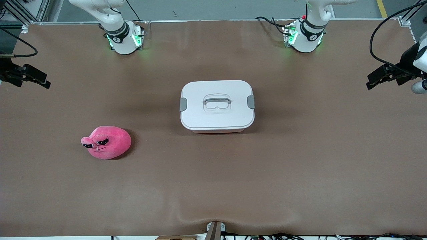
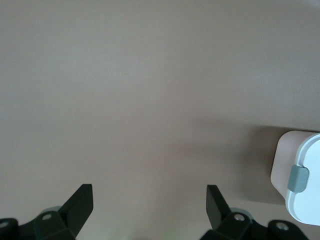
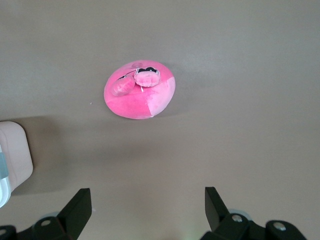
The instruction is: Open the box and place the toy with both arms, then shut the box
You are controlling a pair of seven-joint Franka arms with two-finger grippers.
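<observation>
The box (image 1: pixel 217 105) stands shut in the middle of the table, with a white lid, a grey clip at each end and a recessed handle. Its pink tub and one clip show in the left wrist view (image 2: pixel 300 175), and one corner shows in the right wrist view (image 3: pixel 12 150). The toy (image 1: pixel 106 142), a hot-pink plush with droopy eyes, lies nearer the front camera toward the right arm's end; it also shows in the right wrist view (image 3: pixel 140 90). My left gripper (image 1: pixel 375 79) (image 2: pixel 150 200) hangs open and empty over the left arm's end of the table. My right gripper (image 1: pixel 40 79) (image 3: pixel 148 202) hangs open and empty over the right arm's end.
The brown table mat (image 1: pixel 213 186) is bare around the box and toy. Both arm bases (image 1: pixel 125 38) (image 1: pixel 303 36) stand along the edge farthest from the front camera. A small bracket (image 1: pixel 215 230) sits at the nearest table edge. Cables hang near the left gripper.
</observation>
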